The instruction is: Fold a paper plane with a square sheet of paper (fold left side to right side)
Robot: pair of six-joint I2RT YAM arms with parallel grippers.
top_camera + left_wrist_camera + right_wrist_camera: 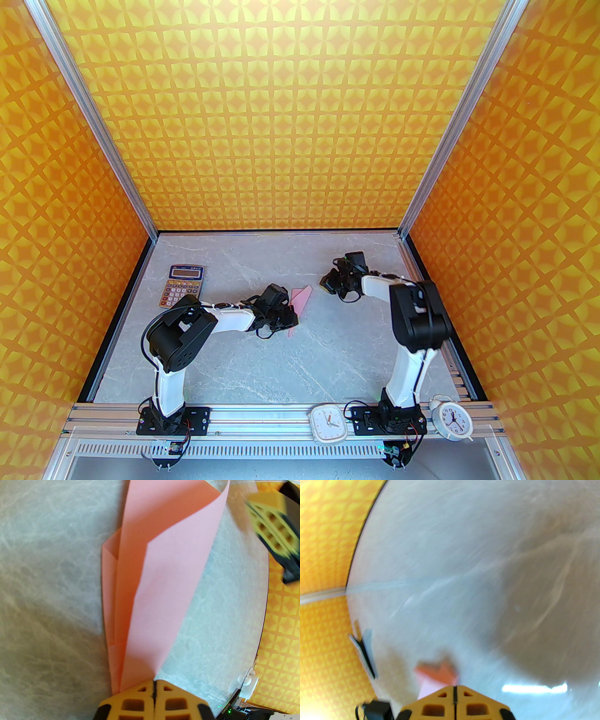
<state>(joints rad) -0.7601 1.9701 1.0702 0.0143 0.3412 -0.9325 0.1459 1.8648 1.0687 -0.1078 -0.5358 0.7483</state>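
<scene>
In the overhead view the left arm [229,321] covered the middle of the paper plane [301,296] and hid the near right corner of the calculator [184,281], whose key labels were too small to read. In the left wrist view the plane's far tip ran off the top edge, its near end vanished behind the left fingers [136,701], and the right fingers [269,524] at the upper right were smeared. The right wrist view was blurred throughout. There the plane was a soft orange-pink patch, partly behind the right fingers, and a dark streak [364,654] at the edge of the tabletop [464,573] could not be identified.
</scene>
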